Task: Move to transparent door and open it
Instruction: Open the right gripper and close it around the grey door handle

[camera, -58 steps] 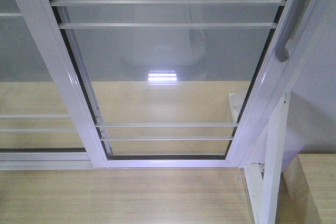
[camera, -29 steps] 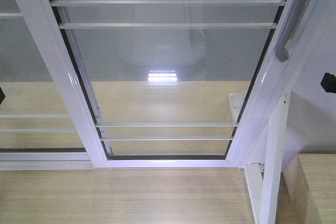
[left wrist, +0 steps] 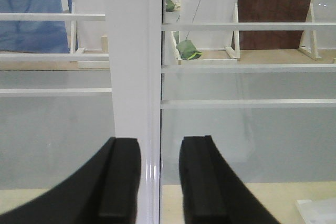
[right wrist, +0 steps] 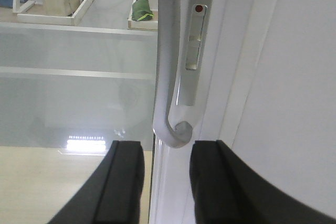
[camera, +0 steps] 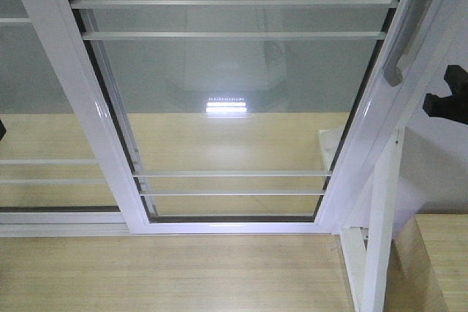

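Right wrist view: reach step. Our right jaws are parted and empty, with the grey handle (right wrist: 166,66) of the transparent door (camera: 234,100) just above, between them; the left jaws are likewise parted. Next we should rise, close, pull sideways.

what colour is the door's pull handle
Light grey, set against the glossy white frame. The curved pull handle shows best in the right wrist view.
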